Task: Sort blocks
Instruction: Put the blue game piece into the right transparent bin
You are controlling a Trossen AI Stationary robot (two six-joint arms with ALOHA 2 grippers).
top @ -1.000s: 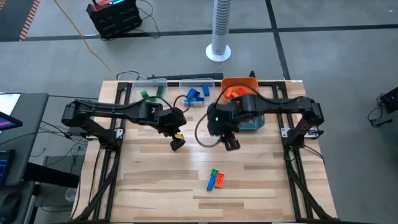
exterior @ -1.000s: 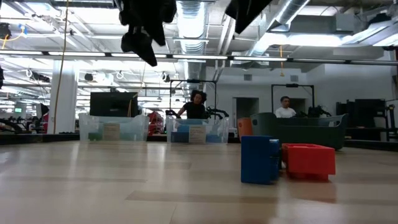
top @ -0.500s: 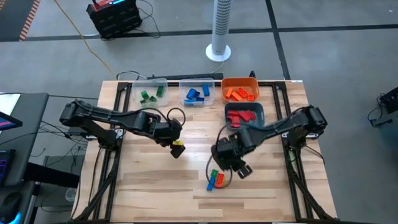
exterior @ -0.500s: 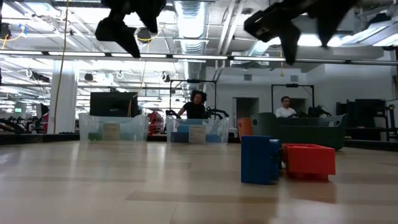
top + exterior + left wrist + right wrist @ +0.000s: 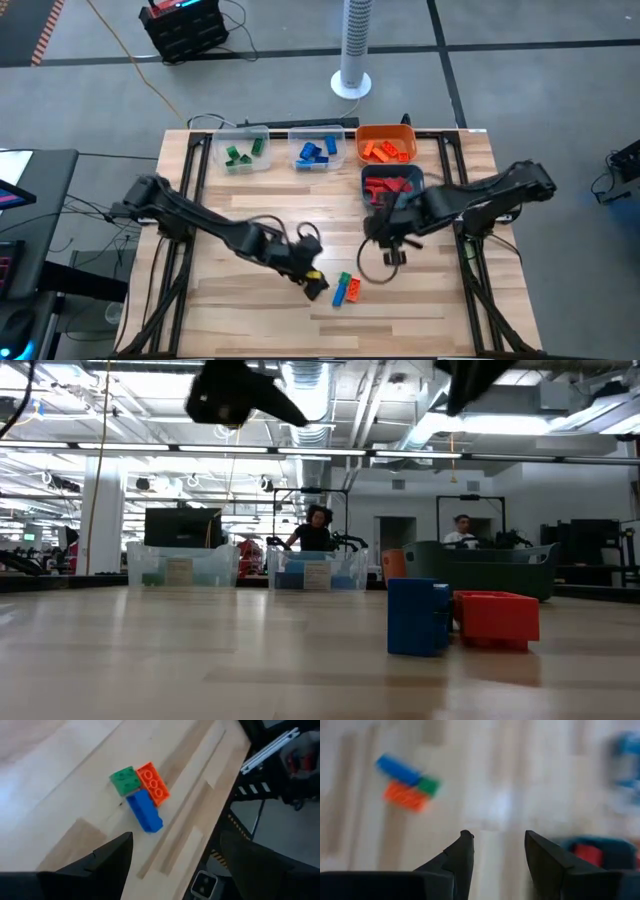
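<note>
L gripper (image 5: 316, 284) well above the table's (image 5: 240, 320) front, just left of three loose blocks touching each other: green block (image 5: 344, 279), orange block (image 5: 354, 290), blue block (image 5: 340, 295). Fingers spread wide, nothing between them. R gripper (image 5: 392, 257) sits apart, above-right of the cluster, near the teal bin (image 5: 392, 184) w/ red blocks; jaws part-open, empty. Back row: clear bin w/ greens (image 5: 240, 152), clear bin w/ blues (image 5: 318, 152), orange bin (image 5: 385, 146) w/ oranges.

Three loose blocks (image 5: 346, 288), four bins (image 5: 386, 142), two arms (image 5: 200, 215)
</note>
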